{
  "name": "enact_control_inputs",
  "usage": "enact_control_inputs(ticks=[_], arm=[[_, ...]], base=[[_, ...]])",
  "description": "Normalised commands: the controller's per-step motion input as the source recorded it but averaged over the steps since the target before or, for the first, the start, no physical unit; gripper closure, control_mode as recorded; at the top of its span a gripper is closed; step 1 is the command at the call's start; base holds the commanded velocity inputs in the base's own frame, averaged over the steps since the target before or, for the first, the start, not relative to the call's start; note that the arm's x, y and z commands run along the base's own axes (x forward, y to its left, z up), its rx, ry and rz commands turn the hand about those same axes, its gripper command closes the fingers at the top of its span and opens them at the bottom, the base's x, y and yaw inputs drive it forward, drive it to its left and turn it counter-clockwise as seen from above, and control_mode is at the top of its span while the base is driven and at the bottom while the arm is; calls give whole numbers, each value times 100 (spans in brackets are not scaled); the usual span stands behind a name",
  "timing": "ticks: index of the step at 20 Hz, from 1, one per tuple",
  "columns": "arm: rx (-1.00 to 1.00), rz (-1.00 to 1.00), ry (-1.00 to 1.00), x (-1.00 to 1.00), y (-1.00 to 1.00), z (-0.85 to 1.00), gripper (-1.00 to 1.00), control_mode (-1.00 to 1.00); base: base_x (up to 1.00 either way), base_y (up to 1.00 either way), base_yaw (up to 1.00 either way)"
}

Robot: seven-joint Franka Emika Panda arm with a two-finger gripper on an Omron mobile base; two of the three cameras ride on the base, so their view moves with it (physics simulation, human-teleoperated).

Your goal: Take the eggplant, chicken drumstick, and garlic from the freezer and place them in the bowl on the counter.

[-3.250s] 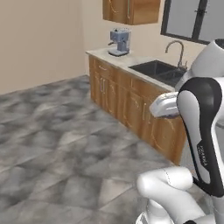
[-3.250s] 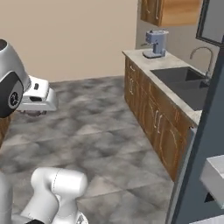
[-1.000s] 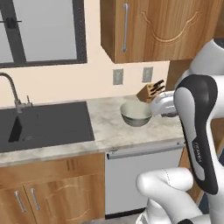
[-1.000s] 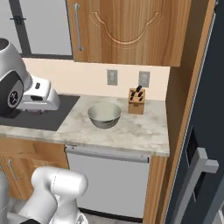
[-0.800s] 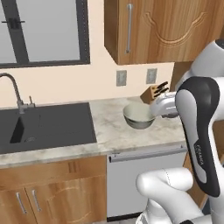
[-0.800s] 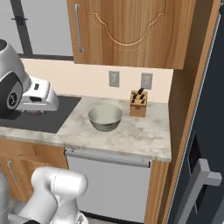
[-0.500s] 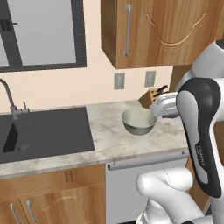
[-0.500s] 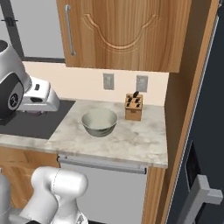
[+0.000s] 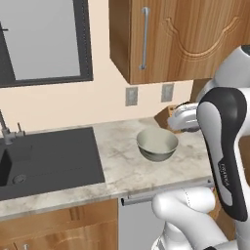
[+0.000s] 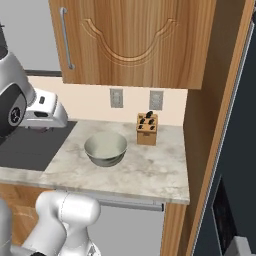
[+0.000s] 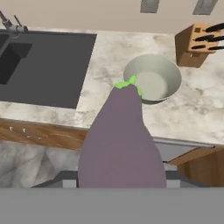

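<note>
In the hand view the sink (image 11: 39, 65) is lying at the left of the bench (image 11: 105, 57), the bowl (image 11: 153, 78) is standing right of it, and a knife block (image 11: 192, 43) is standing near the bowl at the far right.

The eggplant (image 11: 121, 144) is projecting forward from the gripper, green cap leading, and its tip is pointing toward the bowl's near rim. The fingertips are hidden behind the fruit, but the gripper is evidently clamping its broad rear end. The eggplant is hanging short of the bowl, above the bench's front edge and the cabinet fronts.

Handling judgement:
- Skin is looking smooth and glossy, so it is likely slippery.
- The body is looking firm and only moderately heavy, tapering toward the cap.
- The widest part of the belly is offering the securest hold; a grip on the taper is likely to slide off.

In the base views the bowl (image 9: 156, 144) (image 10: 105, 148) is sitting empty.
</note>
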Motion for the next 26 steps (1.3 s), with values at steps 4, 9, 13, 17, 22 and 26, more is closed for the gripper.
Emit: enact_control_inputs(ticks=[4,9,13,17,22,26], arm=[[0,0,1,15,-3,-2,100,-100],[0,-1,17,87,-23,-60,100,-100],[0,-1,24,73,-32,-72,100,-100],[-1,0,16,53,-18,-81,100,-100],[-1,0,9,47,-10,-66,100,-100],[-2,0,14,50,-5,-49,100,-100]], base=[[31,0,0],[0,0,0],[0,0,0],[0,0,0],[0,0,0],[0,0,0]])
